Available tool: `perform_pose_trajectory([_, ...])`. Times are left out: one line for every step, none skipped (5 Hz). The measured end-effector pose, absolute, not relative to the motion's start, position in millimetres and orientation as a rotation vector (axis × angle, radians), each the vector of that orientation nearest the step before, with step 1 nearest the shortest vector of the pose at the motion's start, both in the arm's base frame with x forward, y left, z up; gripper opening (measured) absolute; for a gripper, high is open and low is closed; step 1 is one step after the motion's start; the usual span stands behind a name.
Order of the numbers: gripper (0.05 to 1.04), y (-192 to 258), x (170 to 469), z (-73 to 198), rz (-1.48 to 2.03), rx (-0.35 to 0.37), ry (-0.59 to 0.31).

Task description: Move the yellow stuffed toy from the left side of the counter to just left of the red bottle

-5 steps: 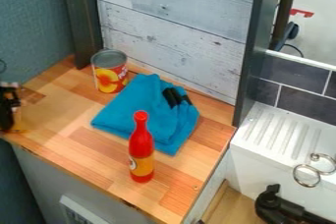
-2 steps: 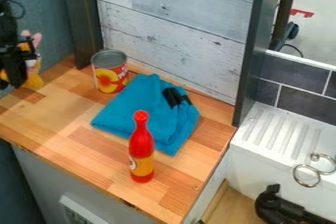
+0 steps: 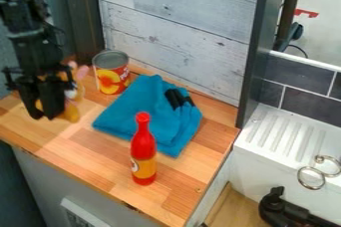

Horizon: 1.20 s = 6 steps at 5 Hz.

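The black gripper point(image 3: 42, 113) hangs over the left part of the wooden counter. It is shut on a yellow plush toy point(image 3: 72, 112) with pink ear-like parts, which shows between and to the right of the fingers and is partly hidden by them. Whether the toy touches the counter, I cannot tell. Just right of it, a can with a peach label point(image 3: 112, 79) stands upright by the back wall. A folded blue cloth point(image 3: 150, 109) with black marks lies mid-counter. In front of the cloth stands a red bottle point(image 3: 143, 154) with an orange lower part.
A dark post point(image 3: 85, 22) rises behind the can, and another point(image 3: 256, 52) stands at the counter's right back corner. To the right is a white ridged sink ledge point(image 3: 286, 136) with metal rings point(image 3: 311, 177), above a black faucet-like part point(image 3: 283, 208).
From the far left edge, the gripper went up and back, then came right and forward over the counter. The plush toy travelled with it. The can, cloth and bottle have stayed put.
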<state>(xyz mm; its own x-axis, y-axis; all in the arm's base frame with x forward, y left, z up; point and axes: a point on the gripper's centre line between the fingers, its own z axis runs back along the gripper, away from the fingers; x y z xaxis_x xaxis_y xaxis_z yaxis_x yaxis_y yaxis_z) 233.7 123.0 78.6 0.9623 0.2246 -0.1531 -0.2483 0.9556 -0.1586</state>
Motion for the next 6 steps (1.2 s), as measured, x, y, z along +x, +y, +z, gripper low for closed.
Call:
perform_pose_trajectory([0.324,101.2,237.9,63.3,0.155,-0.225,0.143])
perform_pose_trajectory([0.324,88.7,241.1,36.7,0.104,-0.255,0.21])
perform_pose_trajectory([0.324,86.1,240.3,13.7,0.111,-0.268,0.256])
perform_pose_trajectory([0.324,89.4,240.2,6.8,0.12,-0.257,0.278])
perform_pose_trajectory([0.368,94.0,236.2,8.7,0.154,-0.267,0.296])
perform_pose_trajectory([0.702,105.1,231.1,24.1,0.204,-0.274,0.287])
